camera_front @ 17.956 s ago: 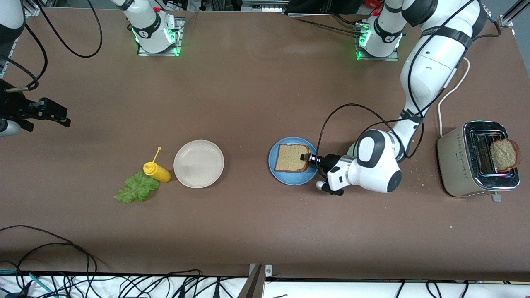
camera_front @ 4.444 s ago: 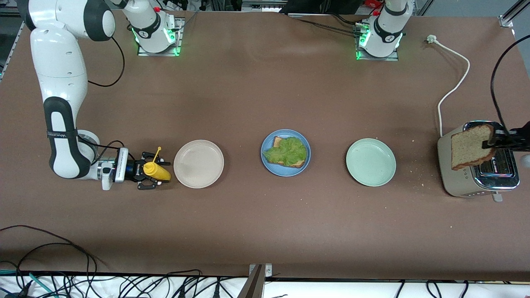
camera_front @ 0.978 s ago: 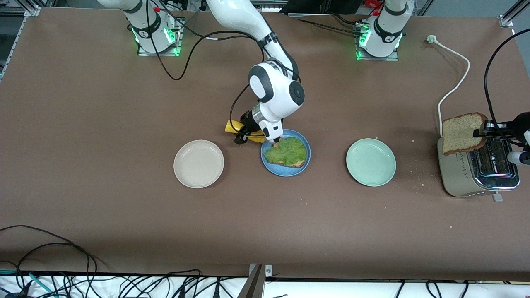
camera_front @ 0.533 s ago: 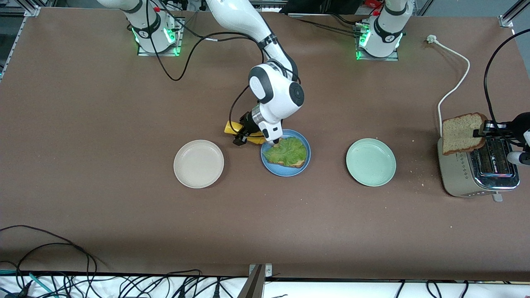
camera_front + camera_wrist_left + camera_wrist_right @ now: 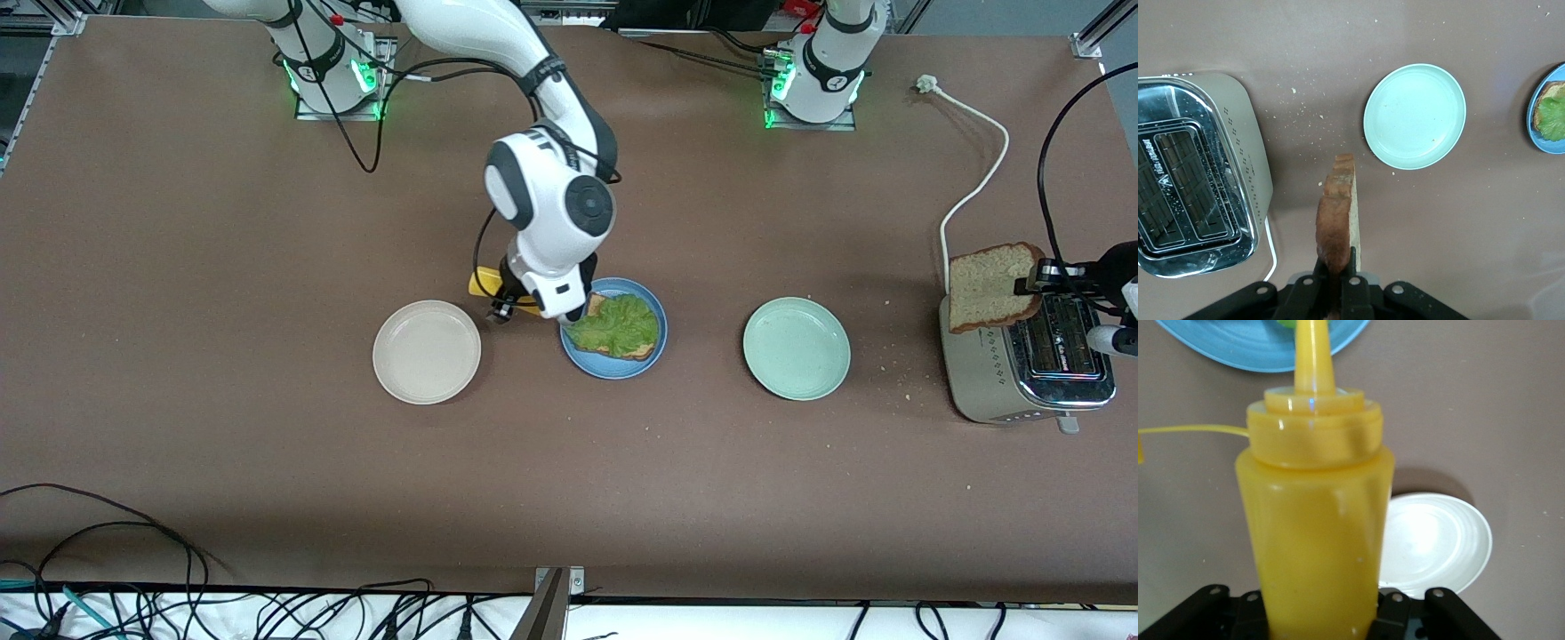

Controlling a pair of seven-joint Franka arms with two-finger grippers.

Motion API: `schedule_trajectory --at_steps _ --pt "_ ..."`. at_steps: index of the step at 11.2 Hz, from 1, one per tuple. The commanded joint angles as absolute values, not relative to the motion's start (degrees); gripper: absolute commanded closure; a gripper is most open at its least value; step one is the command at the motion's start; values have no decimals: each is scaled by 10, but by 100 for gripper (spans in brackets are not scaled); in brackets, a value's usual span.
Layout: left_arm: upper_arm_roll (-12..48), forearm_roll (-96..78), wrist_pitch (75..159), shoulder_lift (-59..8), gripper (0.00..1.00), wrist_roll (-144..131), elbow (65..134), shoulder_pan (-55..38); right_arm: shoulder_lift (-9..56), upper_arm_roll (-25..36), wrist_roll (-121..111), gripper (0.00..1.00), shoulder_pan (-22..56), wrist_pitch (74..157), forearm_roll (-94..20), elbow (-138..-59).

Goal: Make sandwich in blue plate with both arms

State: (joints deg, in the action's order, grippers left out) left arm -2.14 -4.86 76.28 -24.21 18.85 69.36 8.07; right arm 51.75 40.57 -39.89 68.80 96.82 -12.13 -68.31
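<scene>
Right gripper (image 5: pixel 508 300) is hovering over the table just beside the blue plate (image 5: pixel 594 364), on the side toward the beige-white plate (image 5: pixel 427 352), fingers pinching a yellow squeeze bottle (image 5: pixel 1317 540). In the right wrist view the bottle's nozzle (image 5: pixel 1313 353) is pointing toward the blue plate's rim (image 5: pixel 1258 350), cap tether trailing off to one side, and the beige-white plate (image 5: pixel 1438 543) is showing past the bottle body. The blue plate is sitting mid-table between the beige-white plate and the pale green plate (image 5: pixel 797 348). It is carrying one bread slice (image 5: pixel 633 350) with the lettuce leaf (image 5: pixel 619 325) lying on top and covering most of it; only crust corners are peeking out. No top slice is on it yet. Left gripper (image 5: pixel 1031 283) is hanging over the toaster (image 5: pixel 996 382) at the left arm's end of the table, jaws clamped on the second bread slice (image 5: pixel 987 286). The left wrist view is showing that slice (image 5: pixel 1337 223) edge-on between the fingers (image 5: pixel 1350 267), above bare table between the toaster (image 5: pixel 1195 170) and the pale green plate (image 5: pixel 1415 117). Crumbs are scattered on the table around the toaster. The toaster's white cord (image 5: pixel 973 191) is lying unplugged on the table.
</scene>
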Motion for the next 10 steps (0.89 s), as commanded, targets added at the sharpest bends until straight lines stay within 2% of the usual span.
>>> schedule_trajectory --at_steps 1,4,5,8,10 --pt "-23 -56 759 -237 100 178 698 76 419 350 -450 100 623 994 -137 -739" --pt "-21 -55 759 -237 100 173 697 74 361 209 -523 100 450 1007 -155 -744" --pt "-20 -57 759 -237 100 156 698 72 347 181 -564 100 399 1009 -193 -744" --pt "-14 -62 759 -249 100 93 712 7 351 162 -722 100 285 1004 -352 -744" --pt "-14 -127 760 -278 100 33 712 -33 357 161 -823 100 243 987 -413 -746"
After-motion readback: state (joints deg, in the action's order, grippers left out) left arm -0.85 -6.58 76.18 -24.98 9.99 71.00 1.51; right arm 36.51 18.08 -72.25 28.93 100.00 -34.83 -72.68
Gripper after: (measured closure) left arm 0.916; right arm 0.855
